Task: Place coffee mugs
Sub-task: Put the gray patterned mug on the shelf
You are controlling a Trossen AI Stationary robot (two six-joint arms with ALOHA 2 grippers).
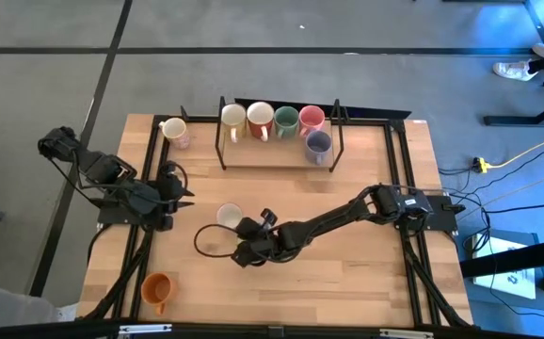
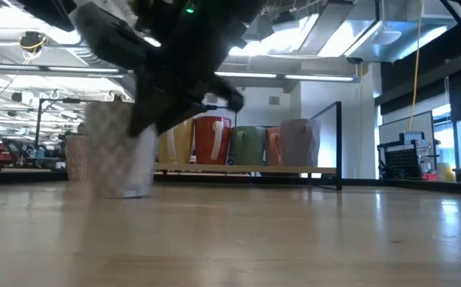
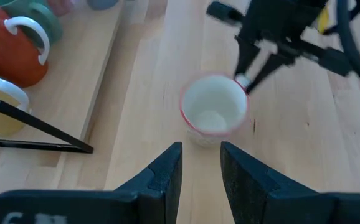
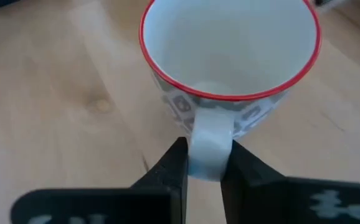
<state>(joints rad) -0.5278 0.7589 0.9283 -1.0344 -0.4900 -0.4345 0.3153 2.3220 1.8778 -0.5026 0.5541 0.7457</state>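
An orange mug (image 1: 157, 288) stands alone at the near left corner of the wooden table (image 1: 366, 282), well apart from the wire rack (image 1: 280, 151) at the far edge. The left gripper (image 1: 176, 192) waits left of the table's middle, its fingers (image 3: 167, 174) slightly apart and holding nothing, pointed at a red-rimmed white mug (image 1: 229, 217) that is held upright just above the bare wood in front of the rack. A cream mug (image 1: 174, 131) rests just outside the rack's left end. Inside the rack, five mugs stand in a row: a cream-yellow mug (image 1: 232, 119), a red-orange mug (image 1: 260, 119), a green mug (image 1: 286, 120), a pink mug (image 1: 312, 119) and, slightly forward at the right end, a purple-grey mug (image 1: 318, 144). The right gripper (image 1: 251, 229), reaching in from the table's right side, is clamped on the red-rimmed mug's handle (image 4: 208, 149), one finger on each side.
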